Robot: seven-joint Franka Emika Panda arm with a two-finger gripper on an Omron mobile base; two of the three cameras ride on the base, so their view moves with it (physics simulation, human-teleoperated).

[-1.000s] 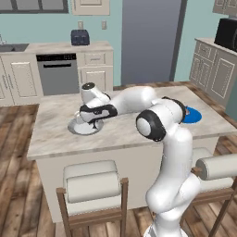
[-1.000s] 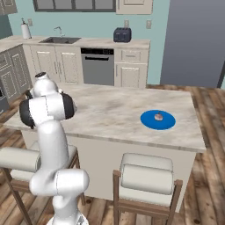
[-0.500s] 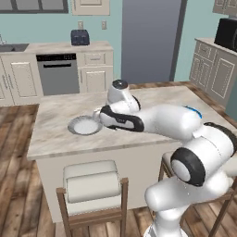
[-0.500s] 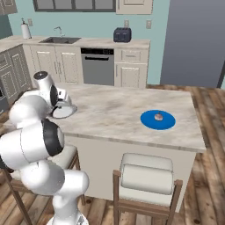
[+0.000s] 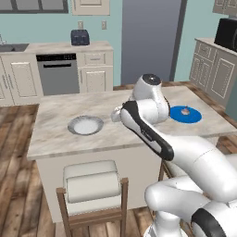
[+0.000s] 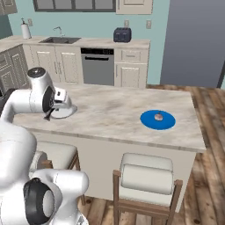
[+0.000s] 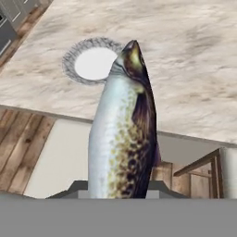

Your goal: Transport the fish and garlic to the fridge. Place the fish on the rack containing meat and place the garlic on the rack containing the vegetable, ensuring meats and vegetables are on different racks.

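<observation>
The fish (image 7: 122,139) is clamped in the gripper (image 7: 118,187), held above the island counter's (image 5: 55,127) near edge. Behind it sits an empty grey plate (image 7: 92,62). The garlic (image 6: 159,117) rests on a blue plate (image 6: 149,121).

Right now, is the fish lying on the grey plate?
No, the fish is held up in the gripper, and the grey plate below it is bare.
</observation>
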